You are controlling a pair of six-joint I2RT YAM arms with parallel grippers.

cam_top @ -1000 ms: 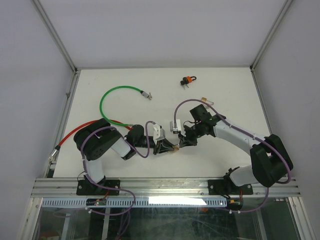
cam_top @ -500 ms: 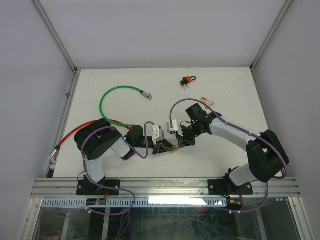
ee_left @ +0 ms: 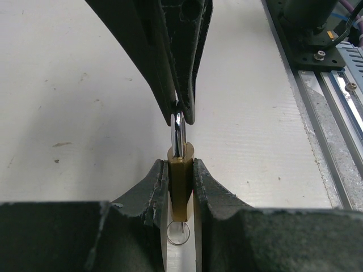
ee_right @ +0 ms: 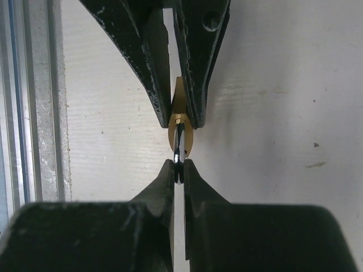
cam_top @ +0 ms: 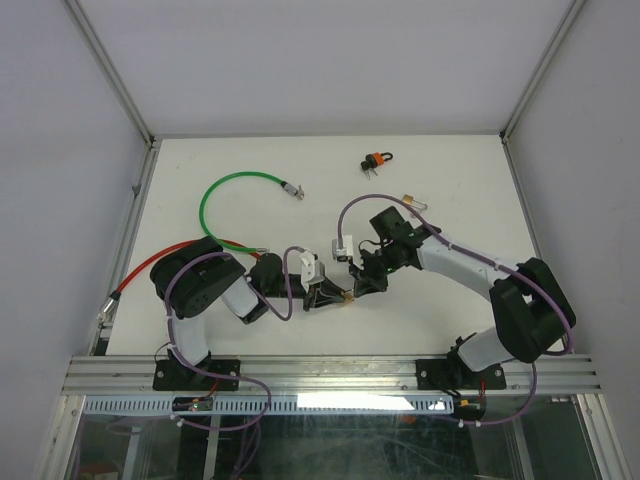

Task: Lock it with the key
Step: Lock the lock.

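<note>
Compared with a second ago, both arms have carried their shared load a little toward the left arm's side in the top view, and the right arm's forearm has swung with it; the grip itself looks the same.

The left gripper (ee_left: 180,168) is closed narrowly on the brass padlock (ee_left: 181,187), its two fingers pressed against the body's broad faces with the body seated between the tips. The right gripper (ee_right: 178,166) is pinched almost completely together on the steel shackle (ee_right: 179,144), one finger on each side of the loop, right in front of the left gripper's tips.

The padlock's long axis runs straight out along the left gripper's fingers, in line with both grippers. Its shackle end points away from the left gripper into the right gripper's tips, and its base faces back toward the left wrist. A thin wire ring (ee_left: 178,232) shows just behind the base, between the left fingers; whether a key sits there cannot be told.
</note>
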